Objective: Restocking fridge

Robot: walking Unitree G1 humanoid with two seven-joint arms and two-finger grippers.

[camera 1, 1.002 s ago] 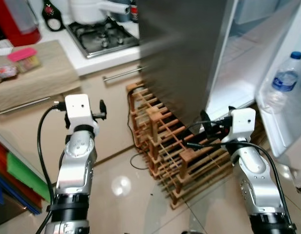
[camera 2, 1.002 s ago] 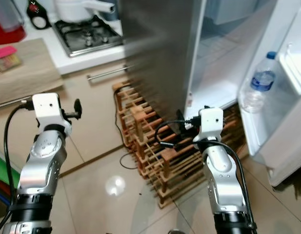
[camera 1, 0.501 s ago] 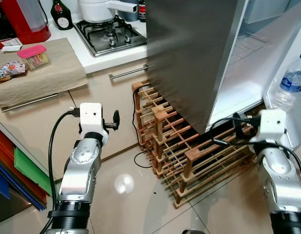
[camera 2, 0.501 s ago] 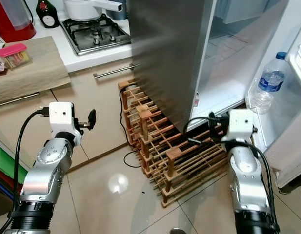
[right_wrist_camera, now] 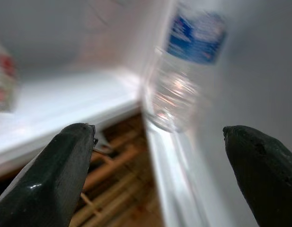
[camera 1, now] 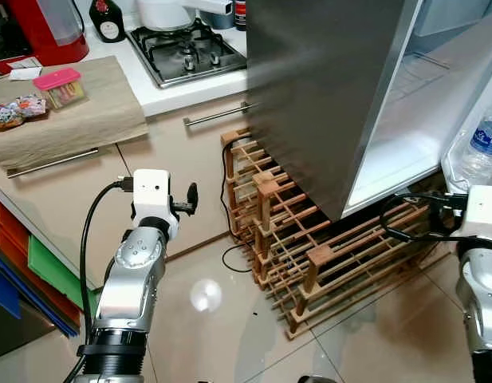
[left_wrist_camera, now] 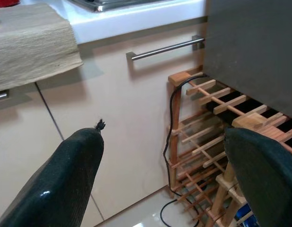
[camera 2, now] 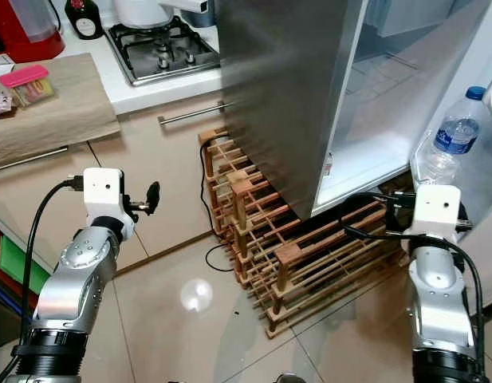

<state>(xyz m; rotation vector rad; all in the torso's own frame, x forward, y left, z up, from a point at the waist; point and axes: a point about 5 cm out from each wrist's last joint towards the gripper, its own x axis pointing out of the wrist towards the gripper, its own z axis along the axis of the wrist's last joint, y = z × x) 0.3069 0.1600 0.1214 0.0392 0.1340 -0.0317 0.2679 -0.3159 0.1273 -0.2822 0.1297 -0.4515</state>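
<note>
Our right hand (right_wrist_camera: 157, 142), spread wide, faces the water bottle (camera 2: 453, 144) in the fridge door; our left hand (left_wrist_camera: 160, 161) gapes wide near the wine rack (camera 1: 309, 255).

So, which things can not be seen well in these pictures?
- Bottle: blurred in the right wrist view, so its label cannot be read; in the left eye view the frame edge cuts it.
- Fridge inside: its upper shelves are cut off by the top edge of the eye views.
- Rack: its back part is hidden under the fridge.
- Snacks on the cloth: too small to tell.
</note>
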